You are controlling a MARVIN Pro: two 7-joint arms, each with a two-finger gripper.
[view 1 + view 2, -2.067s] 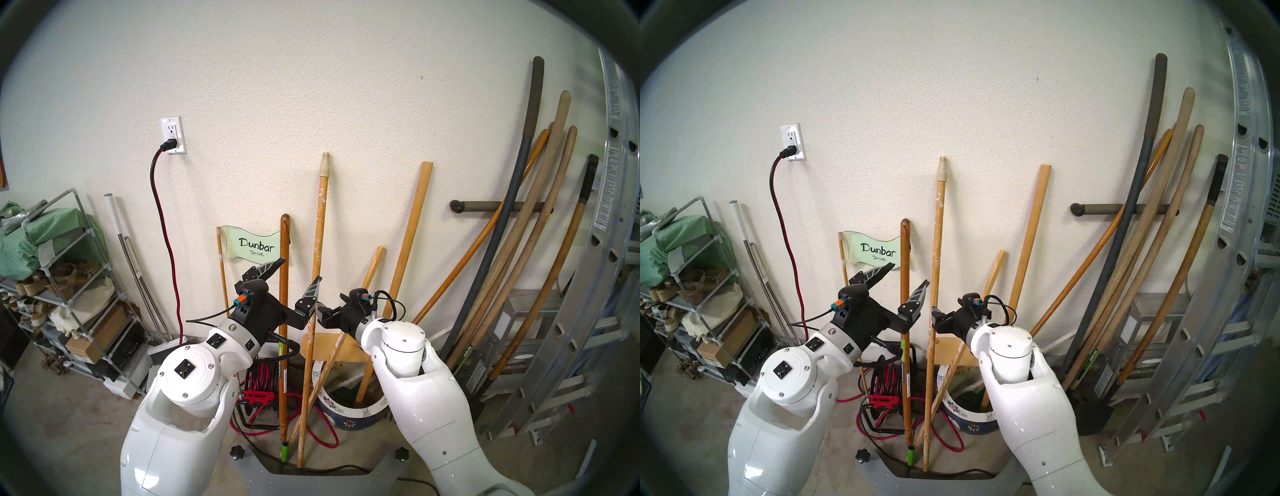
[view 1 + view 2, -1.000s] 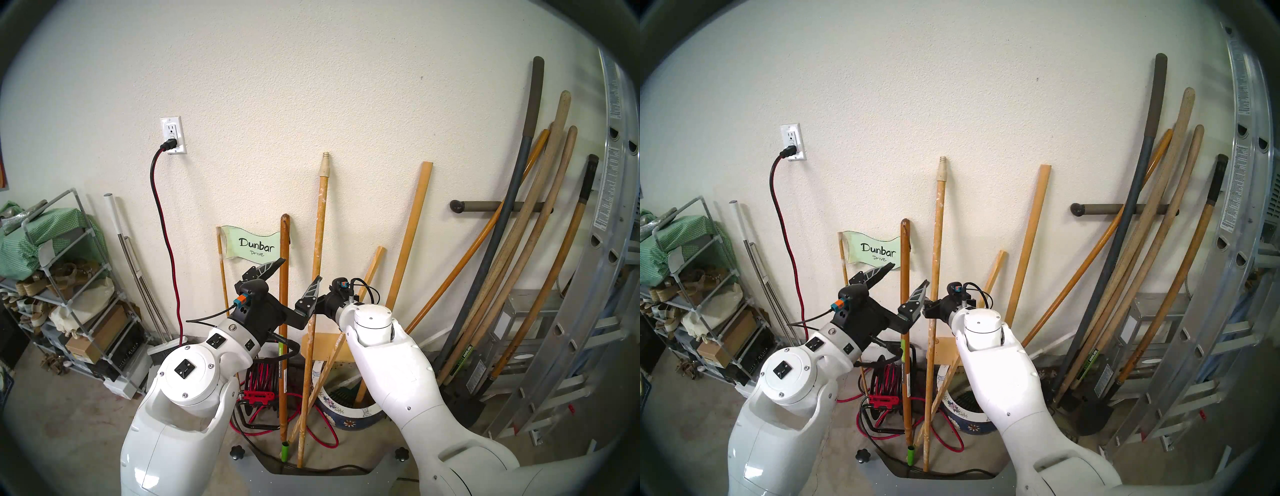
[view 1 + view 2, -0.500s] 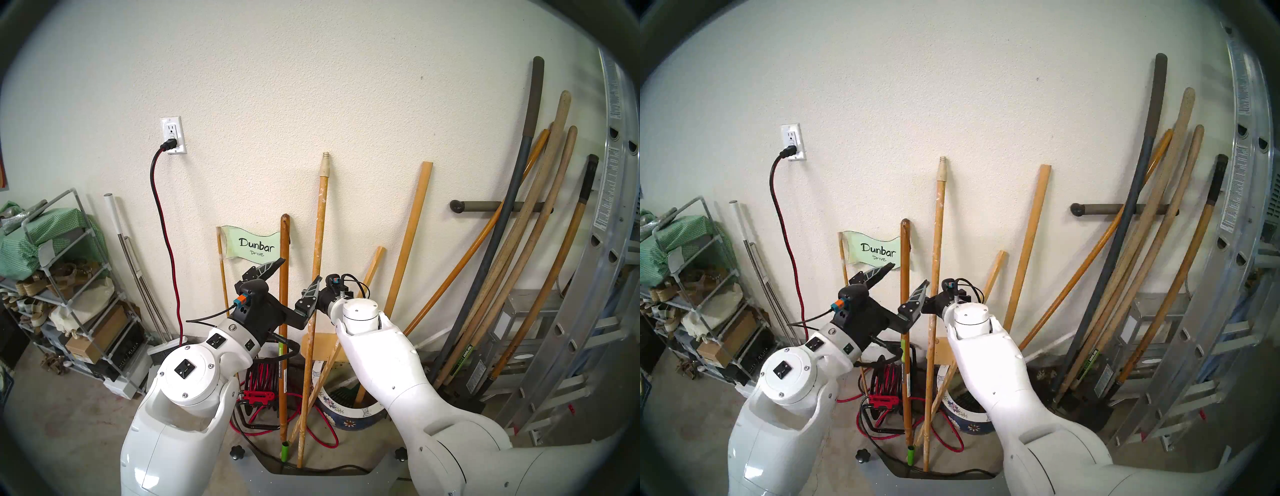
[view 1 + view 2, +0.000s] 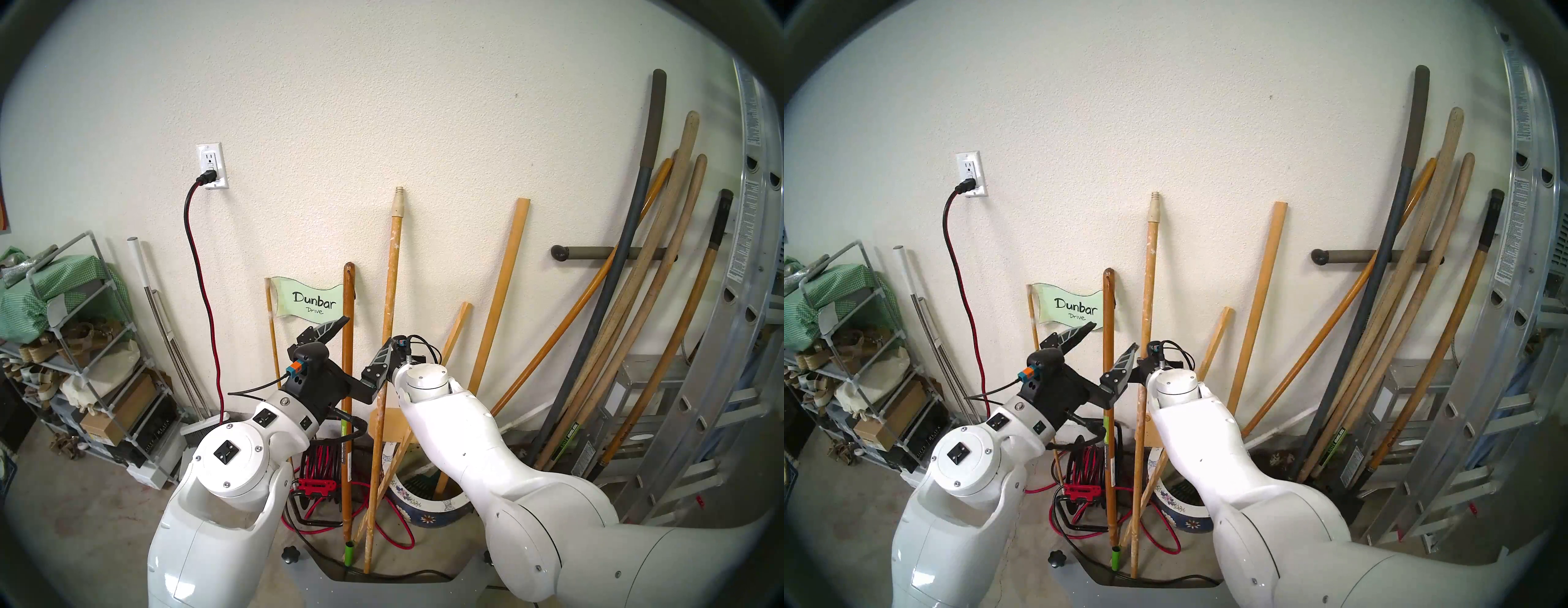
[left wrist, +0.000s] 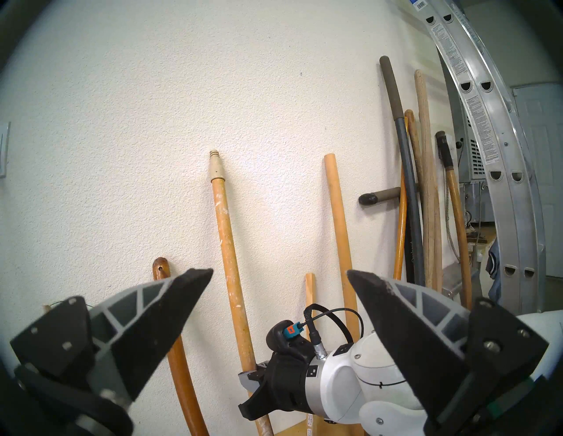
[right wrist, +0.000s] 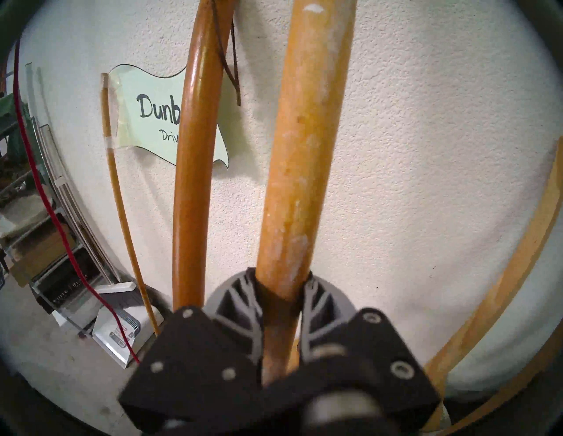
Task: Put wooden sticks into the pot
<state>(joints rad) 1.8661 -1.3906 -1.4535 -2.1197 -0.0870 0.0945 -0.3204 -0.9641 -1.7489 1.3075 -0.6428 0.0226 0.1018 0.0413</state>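
Right wrist view, darker pole (image 6: 195,170) beside clamped paint-flecked handle (image 6: 301,170)

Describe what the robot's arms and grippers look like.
Both arms have glossy white rounded shells with small screws and black square markings. Each wrist is black, carrying a teal-and-orange connector with a thin black cable. The left gripper has pointed fingers, grey ribbed outside and black inside; the right gripper matches.

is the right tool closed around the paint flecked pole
Yes, in the right wrist view the right tool has both fingers pressed against the paint-flecked pole.
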